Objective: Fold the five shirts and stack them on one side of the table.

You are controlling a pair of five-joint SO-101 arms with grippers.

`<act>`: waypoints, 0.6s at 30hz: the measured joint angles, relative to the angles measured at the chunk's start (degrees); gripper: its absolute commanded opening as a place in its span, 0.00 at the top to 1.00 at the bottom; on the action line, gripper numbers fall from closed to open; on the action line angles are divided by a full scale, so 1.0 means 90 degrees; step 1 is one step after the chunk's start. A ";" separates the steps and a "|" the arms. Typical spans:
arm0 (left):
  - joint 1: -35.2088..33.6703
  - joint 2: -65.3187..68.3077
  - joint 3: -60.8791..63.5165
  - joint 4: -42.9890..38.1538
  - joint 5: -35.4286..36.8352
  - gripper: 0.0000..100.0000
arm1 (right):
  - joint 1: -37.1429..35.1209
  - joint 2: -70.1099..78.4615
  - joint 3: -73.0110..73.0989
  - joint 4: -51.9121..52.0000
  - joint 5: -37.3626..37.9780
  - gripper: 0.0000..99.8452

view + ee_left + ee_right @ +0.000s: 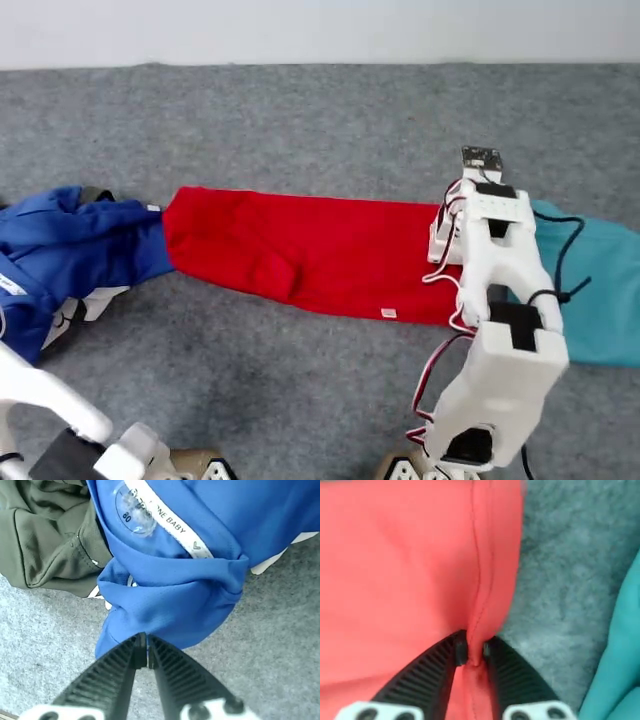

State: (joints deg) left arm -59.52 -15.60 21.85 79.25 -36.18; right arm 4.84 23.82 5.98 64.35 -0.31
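A red shirt (300, 250) lies spread flat across the middle of the grey table. My right gripper (472, 652) is shut on the red shirt (410, 580), pinching its seamed edge at the end nearest the teal shirt (600, 290). The right arm (500, 310) stands over that end. A blue shirt (70, 240) lies crumpled at the left. My left gripper (145, 652) is shut on a fold of the blue shirt (170, 600), well above the table. An olive shirt (45, 535) sits bunched under the blue one, and a strip of white cloth (95, 300) pokes out beside it.
The left arm's white link (50, 400) crosses the near left corner. The teal shirt (620, 670) lies close beside the red hem, with bare grey table (555, 580) between them. Open carpeted table (300, 110) runs along the far side and in front of the red shirt.
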 measured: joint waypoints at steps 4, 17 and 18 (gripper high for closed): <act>0.0000 0.0000 0.0000 0.0000 0.0000 0.99 | 0.0000 0.0029 -0.0127 0.0293 0.0000 0.99; 0.0000 0.0000 0.0000 0.0000 0.0000 0.99 | 0.0889 -0.1788 -0.0117 0.1407 0.1680 0.99; 0.0000 0.0000 0.0000 0.0000 0.0000 0.99 | 0.1006 -0.1895 -0.0117 0.1465 0.1856 0.99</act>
State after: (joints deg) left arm -59.52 -15.60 21.85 79.25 -36.18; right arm 13.89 6.77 4.92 77.54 16.40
